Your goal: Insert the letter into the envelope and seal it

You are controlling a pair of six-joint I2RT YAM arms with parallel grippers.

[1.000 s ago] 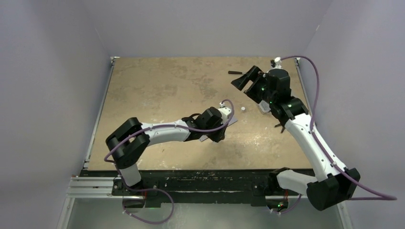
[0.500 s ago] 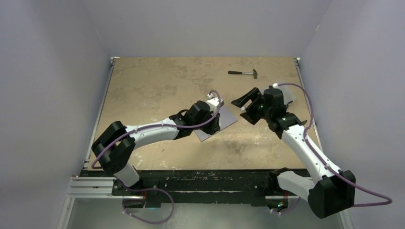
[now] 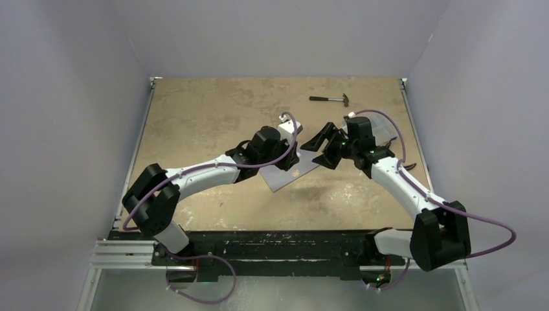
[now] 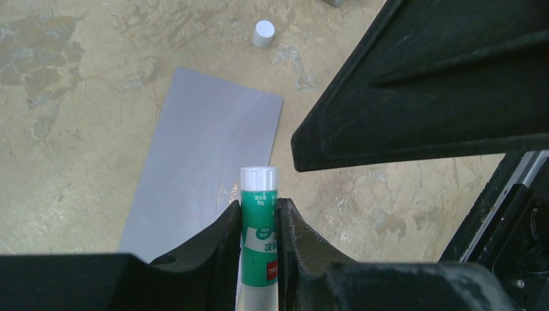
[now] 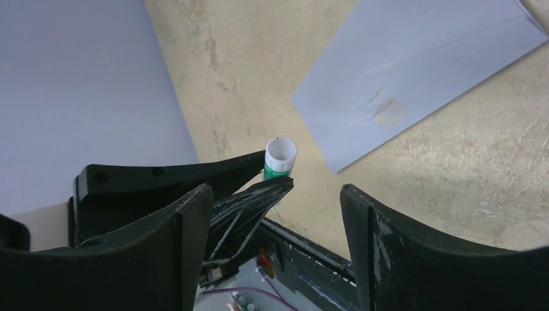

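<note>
With the letter out of sight, presumably inside the grey-blue envelope (image 3: 289, 177) mid-frame on the worktop (image 3: 207, 110) — left jaws pinch a glue stick (image 4: 259, 227) above it, right jaws gape empty — sealing remains.

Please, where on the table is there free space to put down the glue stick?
The table is bare at far left, from its left edge to the hammer, and in front, between the envelope and the near edge. The middle is crowded: the left gripper, holding the glue stick, meets the open right gripper at the envelope; a white cap lies near it.
</note>
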